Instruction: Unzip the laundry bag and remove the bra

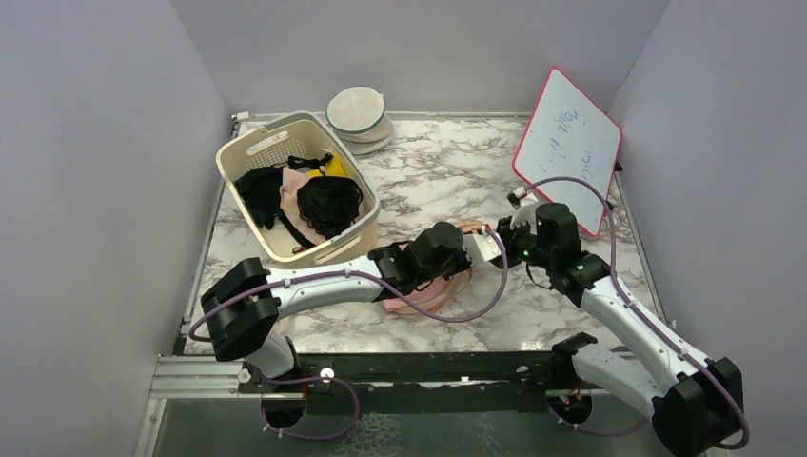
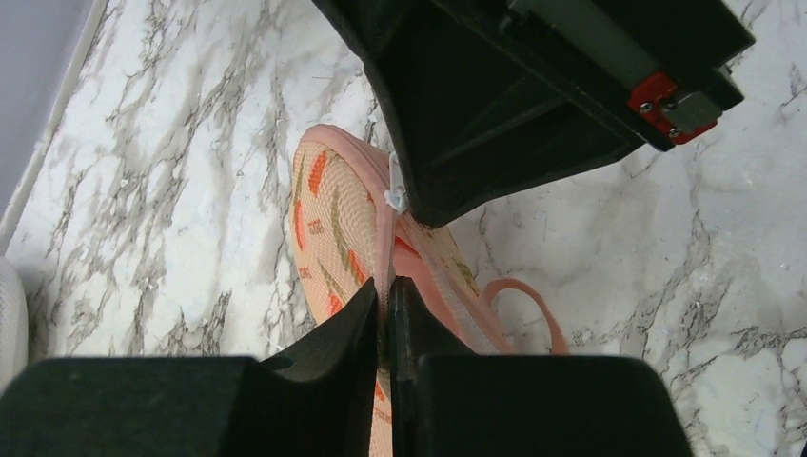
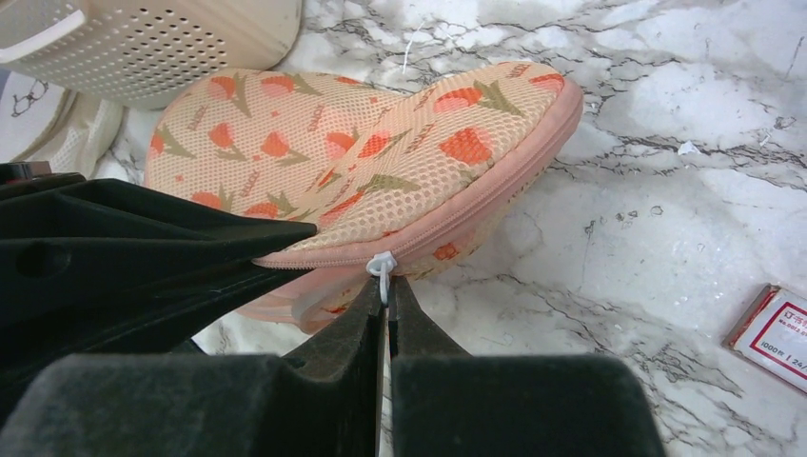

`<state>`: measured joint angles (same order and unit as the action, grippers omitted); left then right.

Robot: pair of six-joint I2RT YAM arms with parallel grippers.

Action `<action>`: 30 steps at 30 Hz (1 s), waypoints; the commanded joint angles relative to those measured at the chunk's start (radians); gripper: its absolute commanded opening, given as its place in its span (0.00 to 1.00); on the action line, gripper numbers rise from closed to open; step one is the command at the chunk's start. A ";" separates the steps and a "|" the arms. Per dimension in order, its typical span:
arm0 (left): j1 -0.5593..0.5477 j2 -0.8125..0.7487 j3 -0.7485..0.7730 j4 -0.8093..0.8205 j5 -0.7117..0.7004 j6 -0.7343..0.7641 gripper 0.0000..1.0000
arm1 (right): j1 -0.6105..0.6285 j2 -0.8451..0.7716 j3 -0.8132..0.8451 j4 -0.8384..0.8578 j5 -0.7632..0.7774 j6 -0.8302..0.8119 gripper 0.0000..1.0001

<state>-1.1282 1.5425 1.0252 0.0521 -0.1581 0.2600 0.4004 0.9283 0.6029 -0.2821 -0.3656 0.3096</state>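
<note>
The peach laundry bag (image 3: 381, 152) with red-green wedges lies on the marble table (image 1: 447, 171), mostly hidden under both arms in the top view (image 1: 428, 295). My left gripper (image 2: 387, 290) is shut on the bag's zipper edge (image 2: 383, 238). My right gripper (image 3: 387, 290) is shut on the white zipper pull (image 3: 382, 267) at the bag's near edge; this pull also shows in the left wrist view (image 2: 395, 195). The zipper looks closed along the visible pink seam. The bra is hidden.
A cream slotted basket (image 1: 249, 152) with black and pink garments stands at back left. Cream round domed cases (image 1: 359, 112) sit behind it. A pink-framed whiteboard (image 1: 568, 148) leans at back right. A small red-edged card (image 3: 773, 333) lies right of the bag.
</note>
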 commanded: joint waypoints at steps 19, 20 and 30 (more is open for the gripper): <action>-0.079 -0.048 -0.048 0.029 -0.018 0.128 0.00 | -0.089 0.209 0.085 0.041 0.301 -0.003 0.01; -0.080 -0.044 -0.048 0.029 -0.022 0.129 0.00 | -0.089 0.200 0.084 0.040 0.291 -0.005 0.01; -0.080 -0.010 -0.014 0.005 -0.067 0.104 0.24 | -0.089 0.036 0.019 0.009 0.103 0.000 0.01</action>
<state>-1.1999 1.5227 0.9859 0.0582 -0.1841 0.3763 0.3183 1.0069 0.6422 -0.2985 -0.1608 0.3130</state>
